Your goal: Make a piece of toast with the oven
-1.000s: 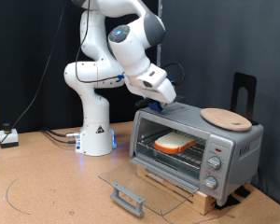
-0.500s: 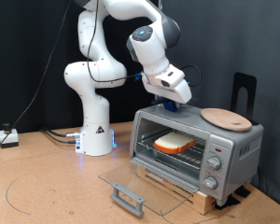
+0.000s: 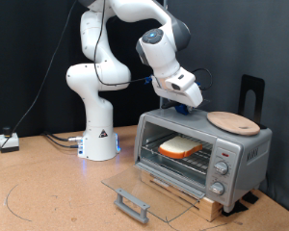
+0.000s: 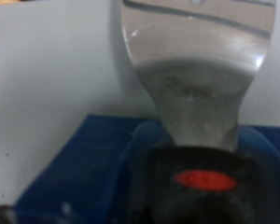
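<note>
The silver-grey oven (image 3: 243, 152) stands on a wooden slatted base at the exterior view's right. Its glass door (image 3: 135, 188) is dropped fully open. The piece of toast (image 3: 180, 147) lies flat on the wire rack inside. My gripper (image 3: 183, 109) hangs just above the oven's top, near its rear left corner, and holds a small blue block. Its fingers are about half open. The wrist view is blurred and very close: it shows the oven's grey top (image 4: 47, 65) and a spatula's black handle and metal blade.
A round light wooden board (image 3: 232, 121) lies on the oven's top, to the right of the gripper. Knobs (image 3: 222, 168) sit on the oven's right panel. The door handle (image 3: 132, 203) juts towards the table front. A black stand (image 3: 251, 96) rises behind the oven.
The gripper has moved to the exterior view's right, from the oven's front left top edge to over its top. The toast and door have not moved.
</note>
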### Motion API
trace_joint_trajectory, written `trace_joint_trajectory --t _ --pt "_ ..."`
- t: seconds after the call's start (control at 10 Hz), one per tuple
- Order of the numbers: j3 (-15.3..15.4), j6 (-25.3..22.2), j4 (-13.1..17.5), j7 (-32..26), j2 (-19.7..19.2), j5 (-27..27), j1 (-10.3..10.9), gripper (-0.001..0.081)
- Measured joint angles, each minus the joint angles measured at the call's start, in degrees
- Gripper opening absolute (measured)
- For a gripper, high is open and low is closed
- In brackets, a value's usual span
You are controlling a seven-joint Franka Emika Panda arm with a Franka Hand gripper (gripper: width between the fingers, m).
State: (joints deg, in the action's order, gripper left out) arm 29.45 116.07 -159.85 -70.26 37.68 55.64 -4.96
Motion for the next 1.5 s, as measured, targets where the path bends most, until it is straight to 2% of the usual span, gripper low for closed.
trace_joint_trajectory --t 0.1,0.2,0.5,0.8,0.9,1.0,1.2,1.3,1.5 --pt "-0.02 -0.07 -0.01 -0.14 0.02 0.36 0.0 0.062" --pt "-0.22 -0.38 -0.01 -0.48 0.12 0.76 0.0 0.0766" --pt "-2.99 -2.63 0.1 -3.22 1.66 2.54 0.0 0.0801" --pt "-8.79 -6.76 0.49 -4.97 5.55 2.73 -0.11 0.0807" --pt "-9.93 -7.04 0.7 -4.77 7.13 0.93 -0.5 0.0807" --pt "-9.66 -7.06 0.56 -4.39 9.19 -0.52 -0.93 0.0807" --pt "-9.85 -6.81 0.45 -4.52 8.63 -0.11 -1.17 0.0807" --pt "-10.07 -5.19 0.33 -4.63 8.27 -0.12 -2.1 0.0807" --pt "-11.2 -3.11 0.35 -4.79 6.98 -1.47 -5.49 0.0807"
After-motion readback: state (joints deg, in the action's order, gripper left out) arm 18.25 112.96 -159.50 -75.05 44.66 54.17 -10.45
